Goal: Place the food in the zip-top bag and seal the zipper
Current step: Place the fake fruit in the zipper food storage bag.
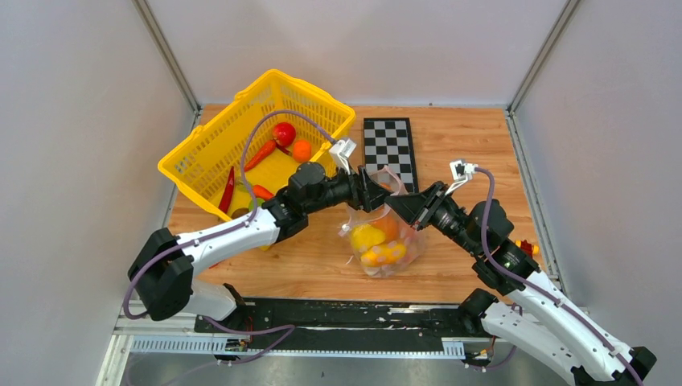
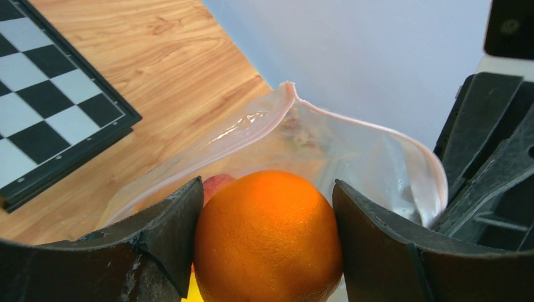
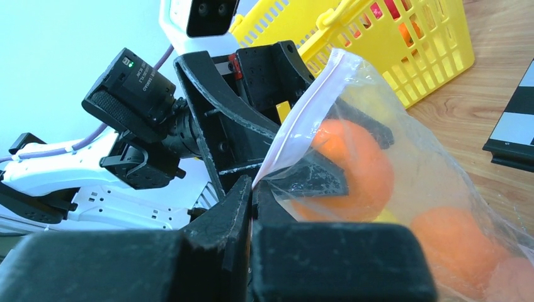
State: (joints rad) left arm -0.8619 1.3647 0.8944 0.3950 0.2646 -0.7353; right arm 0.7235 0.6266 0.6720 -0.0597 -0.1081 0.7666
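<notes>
Left jaws grip round orange toy fruit (image 2: 267, 236) inside clear dotted zip-top bag (image 3: 409, 126); right jaws pinched shut on pinkish zipper strip (image 3: 310, 104), bag's 3 o'clock.

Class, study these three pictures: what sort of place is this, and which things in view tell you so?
Most likely a robot lab test cell, not a kitchen: a wooden table boxed in by plain grey panels, a left arm and right arm bolted at its near edge, and a checkerboard on it.
</notes>
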